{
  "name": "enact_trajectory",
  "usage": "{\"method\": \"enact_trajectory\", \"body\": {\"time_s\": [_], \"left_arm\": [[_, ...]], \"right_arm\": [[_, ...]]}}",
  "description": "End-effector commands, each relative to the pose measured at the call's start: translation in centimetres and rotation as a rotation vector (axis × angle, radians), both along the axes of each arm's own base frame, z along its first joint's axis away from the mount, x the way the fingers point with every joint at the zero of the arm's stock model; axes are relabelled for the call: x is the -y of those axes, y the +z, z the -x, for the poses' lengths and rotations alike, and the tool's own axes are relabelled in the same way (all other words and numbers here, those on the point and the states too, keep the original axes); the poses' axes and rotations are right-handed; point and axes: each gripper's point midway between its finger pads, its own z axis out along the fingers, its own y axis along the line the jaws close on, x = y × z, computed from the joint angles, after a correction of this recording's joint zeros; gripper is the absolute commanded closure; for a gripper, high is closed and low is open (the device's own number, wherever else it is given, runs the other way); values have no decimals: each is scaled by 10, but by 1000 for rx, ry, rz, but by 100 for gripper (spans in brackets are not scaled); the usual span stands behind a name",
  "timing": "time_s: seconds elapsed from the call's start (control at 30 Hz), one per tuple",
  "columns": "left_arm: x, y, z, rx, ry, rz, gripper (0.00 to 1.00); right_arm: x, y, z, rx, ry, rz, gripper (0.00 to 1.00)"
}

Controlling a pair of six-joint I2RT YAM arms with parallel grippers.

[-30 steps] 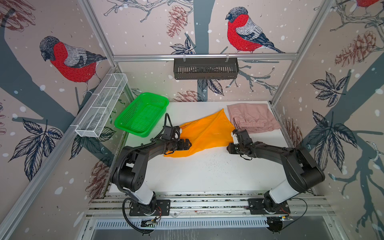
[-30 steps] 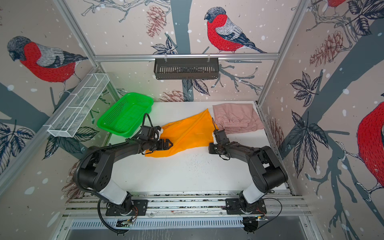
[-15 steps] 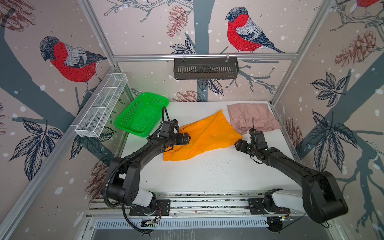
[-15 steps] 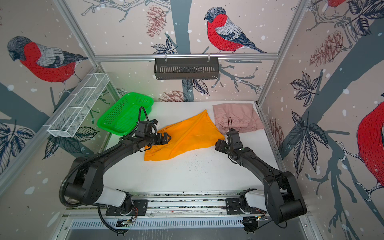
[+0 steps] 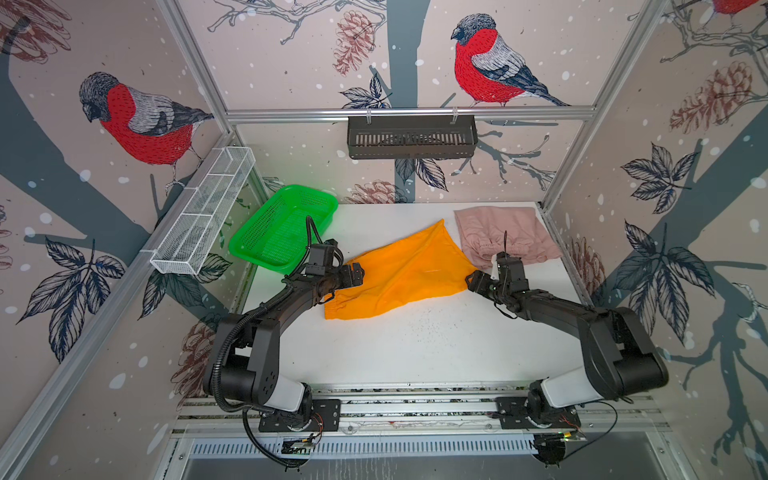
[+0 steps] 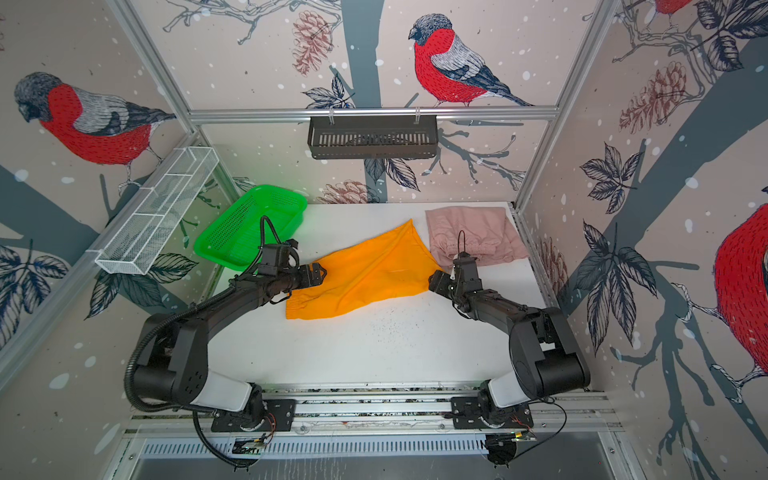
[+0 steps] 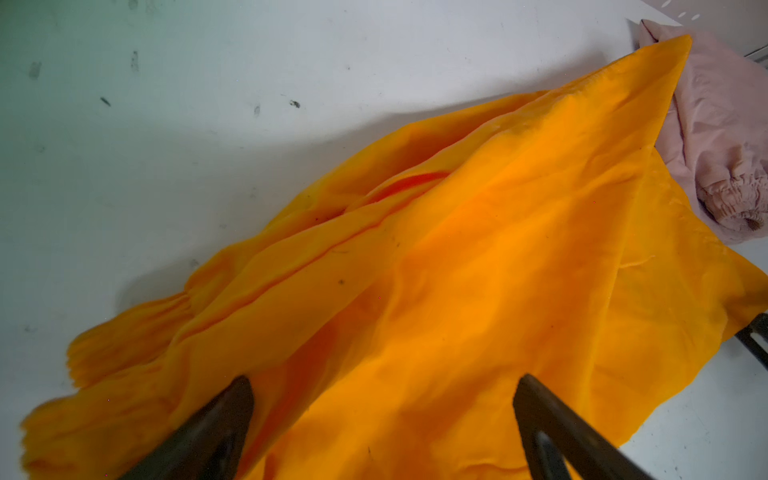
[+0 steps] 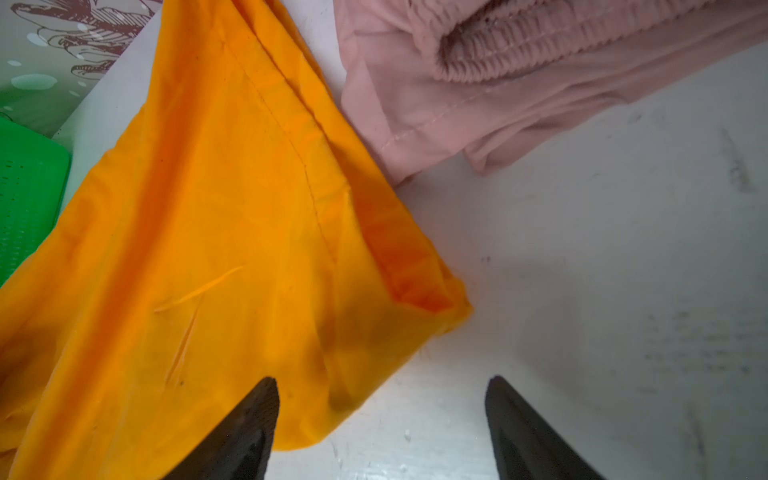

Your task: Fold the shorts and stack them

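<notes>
Orange shorts (image 5: pixel 399 274): they lie flat but skewed in the middle of the table (image 5: pixel 415 353). The gathered waistband is at my left arm's end, and one pointed corner runs back beside the pink shorts (image 5: pixel 505 237).
Pink shorts: they sit bunched at the far right corner with the waistband toward me. The orange edge touches them.
Left gripper (image 7: pixel 382 382): the jaws are spread wide over the waistband end. Cloth lies under them but nothing is pinched.
Right gripper (image 8: pixel 380 384): the jaws are apart at the near right corner of the orange. One finger (image 8: pixel 249 419) is over the hem and the other is over bare table, so nothing is held.
Step, as I judge it: I take both ends of the orange for its next fold. The stacking is not yet done.
Doing it well: I bring each gripper low and pinch all the layers at the hem and the waistband. I lift both ends evenly and lay edge onto edge.
Risk: the thin cloth may slip, or I may catch only the top layer. The pink pile nearby could snag.
</notes>
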Motion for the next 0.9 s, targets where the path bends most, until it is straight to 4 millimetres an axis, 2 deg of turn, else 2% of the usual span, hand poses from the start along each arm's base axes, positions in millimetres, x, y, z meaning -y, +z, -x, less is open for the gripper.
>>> {"method": "enact_trajectory", "body": {"time_s": [0.0, 0.07, 0.2, 0.27, 0.37, 0.47, 0.5, 0.6, 0.77, 0.8, 0.83, 0.87], "left_arm": [[10, 21, -15, 95, -68, 16, 2], [10, 21, -15, 108, -70, 17, 2], [8, 9, -17, 87, -65, 1, 2], [8, 2, -17, 80, -63, -1, 2], [7, -9, -18, 63, -59, -8, 2], [7, -16, -16, 35, -62, -7, 2], [7, -16, -15, 31, -61, -8, 2], [5, -15, -6, 0, -40, 0, 2], [2, -16, 21, -68, -8, 37, 2], [2, -15, 25, -70, -11, 42, 2], [3, -13, 29, -68, -15, 45, 2], [2, -10, 30, -61, -17, 44, 2]], "right_arm": [[-3, 10, -17, 58, 2, -28, 27], [-4, 4, -22, 45, 11, -33, 31], [-13, -5, -27, 28, 36, -71, 40], [-17, -9, -28, 20, 46, -82, 48], [-17, -15, -27, 3, 50, -78, 65], [-10, -18, -18, -15, 41, -57, 93], [-8, -20, -13, -24, 37, -49, 97], [6, -29, 7, -72, 18, -26, 99], [21, -37, 57, -144, -41, -55, 98], [25, -36, 63, -143, -61, -52, 85], [30, -32, 68, -135, -81, -47, 66], [35, -25, 71, -120, -99, -36, 62]]}}
